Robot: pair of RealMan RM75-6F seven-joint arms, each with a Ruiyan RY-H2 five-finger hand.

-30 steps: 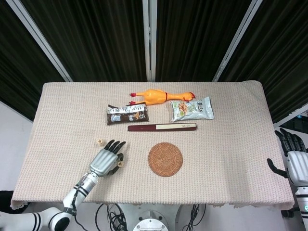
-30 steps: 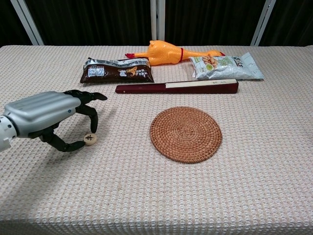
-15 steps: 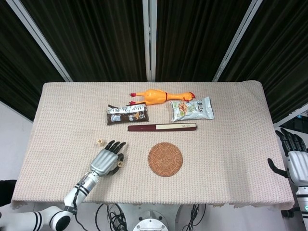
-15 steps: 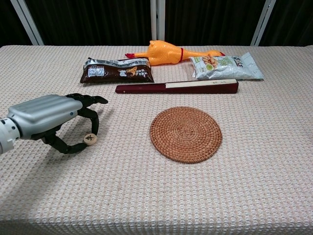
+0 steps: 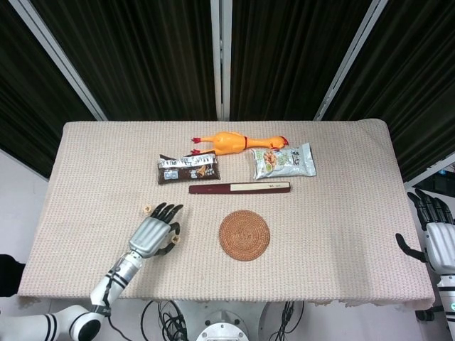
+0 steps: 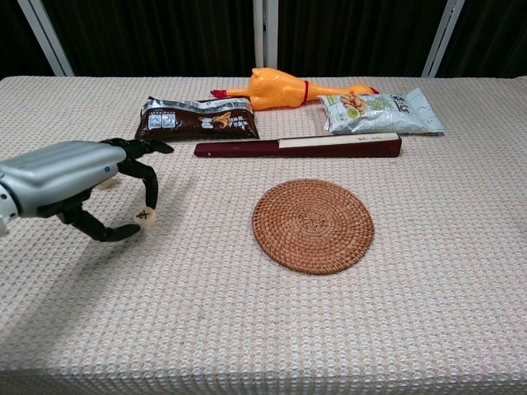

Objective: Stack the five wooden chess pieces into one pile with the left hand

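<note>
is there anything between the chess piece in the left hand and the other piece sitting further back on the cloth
Nothing visible. The left hand pinches one chess piece, and the other piece lies just beyond its fingertips on bare cloth. The brown snack bag and woven coaster sit off to the side, clear of that short path.

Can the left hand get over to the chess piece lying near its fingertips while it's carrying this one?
Probably yes. The left hand already pinches one chess piece, and the other chess piece lies on bare tablecloth just beyond the fingertips, with nothing between them.
</note>
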